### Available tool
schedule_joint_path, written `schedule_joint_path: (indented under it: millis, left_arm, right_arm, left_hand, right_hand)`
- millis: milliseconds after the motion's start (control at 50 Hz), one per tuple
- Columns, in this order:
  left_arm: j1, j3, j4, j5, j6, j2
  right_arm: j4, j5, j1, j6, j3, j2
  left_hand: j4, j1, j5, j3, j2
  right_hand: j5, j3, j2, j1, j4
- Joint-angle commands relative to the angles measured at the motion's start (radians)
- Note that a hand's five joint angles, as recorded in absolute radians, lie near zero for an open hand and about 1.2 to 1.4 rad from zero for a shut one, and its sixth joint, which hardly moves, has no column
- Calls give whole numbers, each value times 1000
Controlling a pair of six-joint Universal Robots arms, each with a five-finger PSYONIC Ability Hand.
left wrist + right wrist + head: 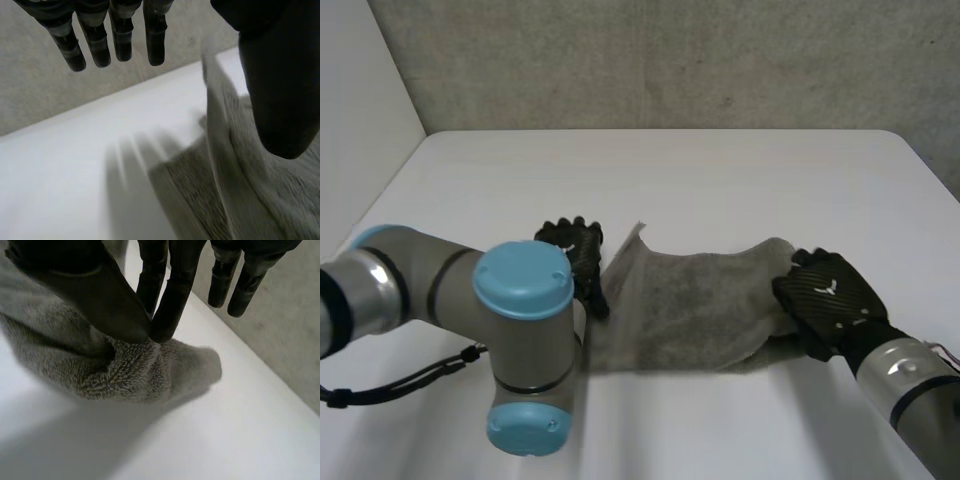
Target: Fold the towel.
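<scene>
Across the middle of the table point(670, 170) lies the towel point(700, 310). My right hand point(830, 300) pinches its right edge and my left hand point(575, 250) sits at its left edge. I'd close the left on the cloth, then lift both evenly. My left wrist view shows its fingers point(115, 40) straight and wide of the thumb point(280, 100), which the head view cannot settle.

Grey left arm point(410, 285), light-blue caps point(523, 279), black left hand point(572, 245), black right hand point(832, 298), perhaps white-marked

No readable text or labels anywhere
</scene>
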Motion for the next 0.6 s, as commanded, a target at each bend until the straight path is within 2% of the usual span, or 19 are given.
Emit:
schedule_joint_path:
  millis: [20, 260, 320, 380, 420, 480, 520, 600]
  left_arm:
    - [98, -16, -4, 1, 11, 43]
    - [128, -73, -8, 3, -1, 46]
    - [143, -95, -8, 5, -5, 91]
    - [172, -124, -5, 11, -5, 146]
    - [185, -136, -2, 15, -7, 169]
    - [206, -153, -1, 15, -7, 215]
    - [243, -177, 2, 17, -8, 259]
    - [289, -202, 2, 18, -18, 302]
  right_arm:
    - [44, 39, 81, -31, -50, 8]
    - [39, 30, 98, -36, -104, 2]
    - [38, 28, 120, -33, -132, 7]
    - [33, 24, 189, -42, -204, 33]
    - [41, 19, 271, -69, -289, 108]
    - [44, 16, 316, -85, -337, 148]
    - [43, 1, 395, -103, -424, 233]
    - [50, -11, 460, -105, -514, 327]
  left_hand:
    - [-54, -84, -31, -48, -57]
    - [-54, -84, -31, -48, -57]
    - [-54, -84, -31, -48, -57]
    - [-54, -84, -31, -48, -57]
    - [-54, -84, -31, -48, -57]
    - [-54, -84, -31, -48, -57]
    - [-54, -87, -34, -48, -60]
    - [-54, -87, -34, -48, -60]
  right_hand:
    - [63, -47, 73, 98, -76]
    - [63, -47, 73, 98, -76]
    - [63, -47, 73, 98, -76]
    - [63, -47, 73, 98, -76]
    - [63, -47, 73, 98, -76]
    - [63, -47, 73, 98, -76]
    - [63, -47, 73, 98, -76]
    - [63, -47, 73, 98, -76]
